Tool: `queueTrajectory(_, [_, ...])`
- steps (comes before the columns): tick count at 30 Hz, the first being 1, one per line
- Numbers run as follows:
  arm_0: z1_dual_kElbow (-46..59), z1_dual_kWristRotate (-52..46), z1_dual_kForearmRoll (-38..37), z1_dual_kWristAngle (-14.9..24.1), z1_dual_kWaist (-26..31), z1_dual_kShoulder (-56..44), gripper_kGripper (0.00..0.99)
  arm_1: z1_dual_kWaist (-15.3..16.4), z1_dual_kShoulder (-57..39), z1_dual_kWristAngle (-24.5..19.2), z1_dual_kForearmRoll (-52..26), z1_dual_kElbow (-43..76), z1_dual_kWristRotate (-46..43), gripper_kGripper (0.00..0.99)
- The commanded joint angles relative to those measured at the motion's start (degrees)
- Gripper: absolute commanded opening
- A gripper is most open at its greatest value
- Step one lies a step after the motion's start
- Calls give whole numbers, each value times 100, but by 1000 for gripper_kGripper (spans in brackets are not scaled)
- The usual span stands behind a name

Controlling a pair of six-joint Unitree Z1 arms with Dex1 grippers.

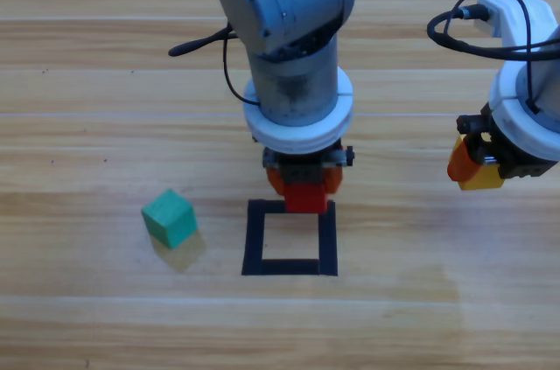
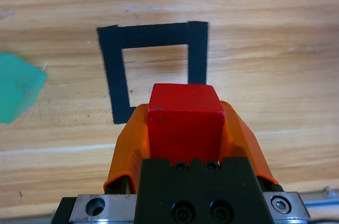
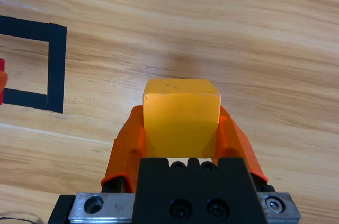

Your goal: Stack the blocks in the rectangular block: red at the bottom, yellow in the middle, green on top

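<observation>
The red cube is gripped between the left gripper's jaws above the tape square's far edge; the yellow cube is clamped in the right gripper.

A wooden table of pale, warm-toned planks fills the whole frame, its grain and board seams running left to right, with soft, even light and faint shadows near the centre.
</observation>
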Motion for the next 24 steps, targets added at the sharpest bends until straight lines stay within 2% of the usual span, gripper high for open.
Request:
queueTrajectory(1, [-174, -613, 281, 184, -106, 502, 0, 46, -256, 48, -17, 156, -52, 18])
queueTrajectory(18, [-139, -595, 211, 316, -264, 784, 0, 46, -203, 48, -26, 147, -52, 17])
queueTrajectory(24, [494, -490, -361, 316, -291, 564, 0, 46, -185, 39, -26, 147, -52, 17])
